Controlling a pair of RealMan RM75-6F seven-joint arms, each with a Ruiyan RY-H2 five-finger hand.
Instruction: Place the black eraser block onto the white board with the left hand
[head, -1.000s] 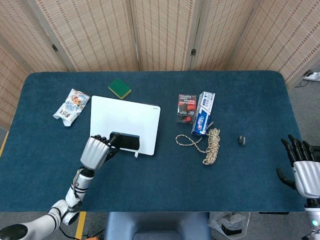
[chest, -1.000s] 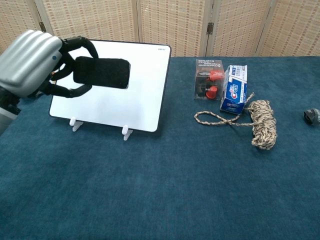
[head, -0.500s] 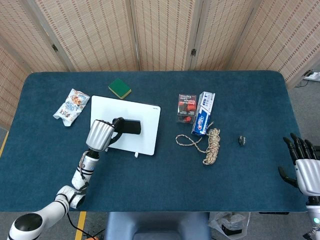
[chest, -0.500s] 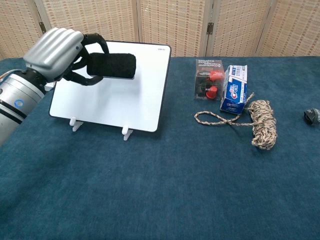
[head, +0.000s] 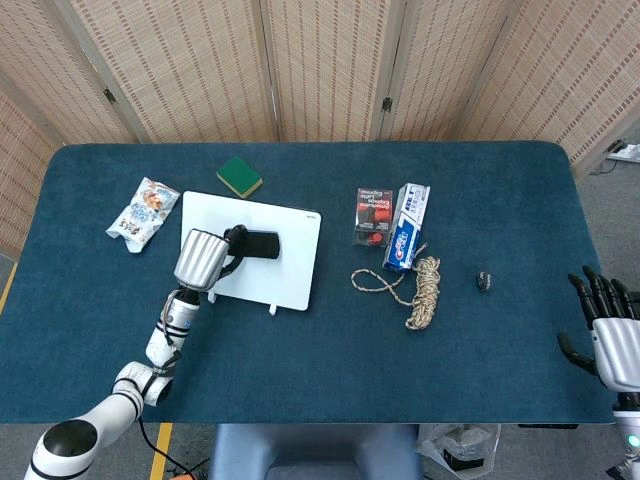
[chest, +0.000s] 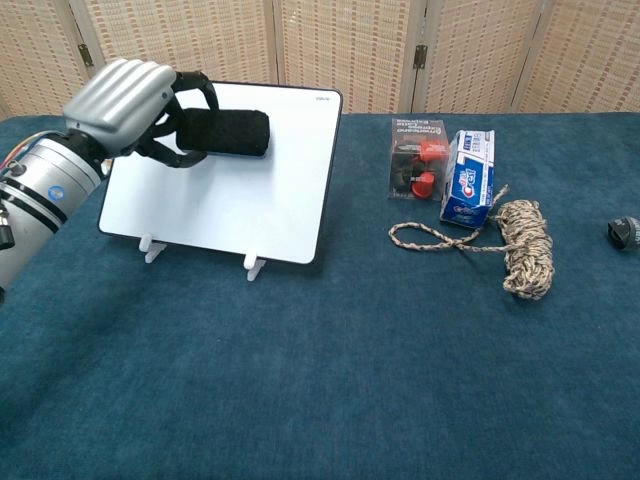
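Placement is the step in hand, by the look of it: the black eraser block (chest: 222, 133) is held in the curled fingers of the left hand (chest: 128, 100), over the upper middle part of the white board (chest: 260, 200). In the head view the same block (head: 258, 245) is seen above the board's middle (head: 290, 275), with the left hand (head: 200, 260) at the board's left edge. Whether the block already touches the board's face cannot be told from either view. The next move, it is judged, calls for the block to be lowered flat onto the board and the fingers opened without the board being pushed on its small feet.

The right hand (head: 610, 335) is cut off at the lower right corner of the head view; its fingers are spread and nothing is held. It is absent from the chest view. The underside of the block is hidden by the fingers.
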